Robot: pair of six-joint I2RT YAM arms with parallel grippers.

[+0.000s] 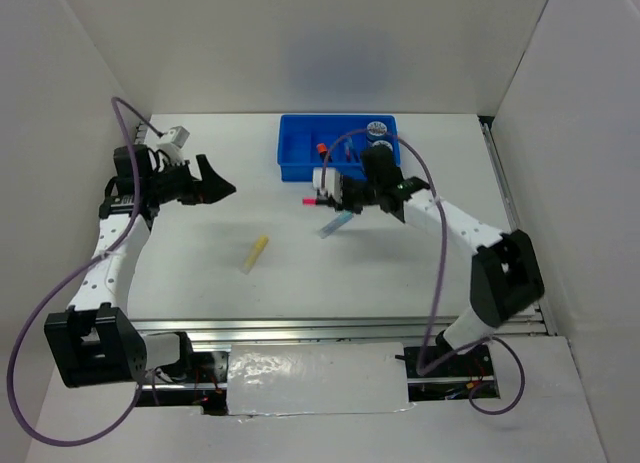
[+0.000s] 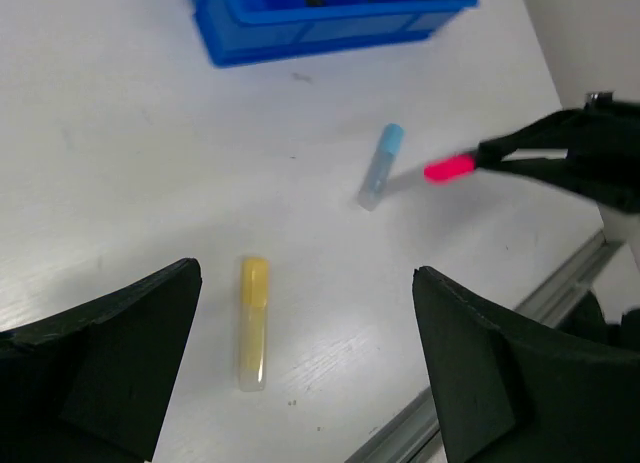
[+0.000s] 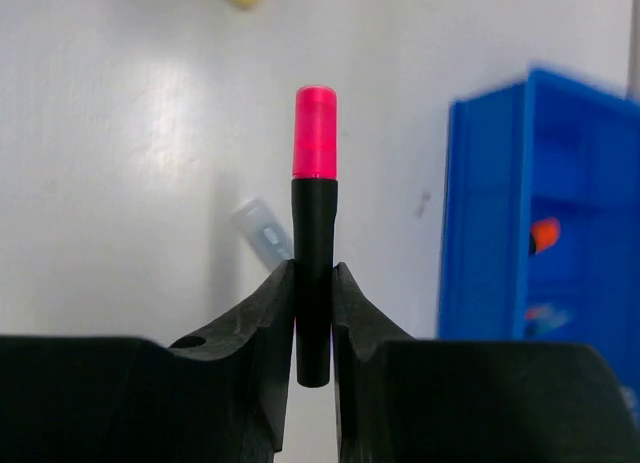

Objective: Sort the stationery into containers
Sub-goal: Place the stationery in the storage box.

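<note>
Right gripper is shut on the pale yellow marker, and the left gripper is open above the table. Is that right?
Not quite. The right gripper is shut on the pink marker, as the right wrist view shows; the pale yellow marker lies loose on the table. The left gripper is open above the table, as you said.

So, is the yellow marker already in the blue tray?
No, the yellow marker lies on the table, well apart from the tray.

Light: bright, even, overhead; white table [image 1: 330, 273] nearly washed out.
Shadows: soft, faint; a dim patch on the back wall [image 1: 330, 58].
Focus, right wrist: pink marker [image 3: 314, 213] sharp; blue tray [image 3: 485, 233] blurred.
Focus, left wrist: soft throughout, pink marker smeared.
</note>
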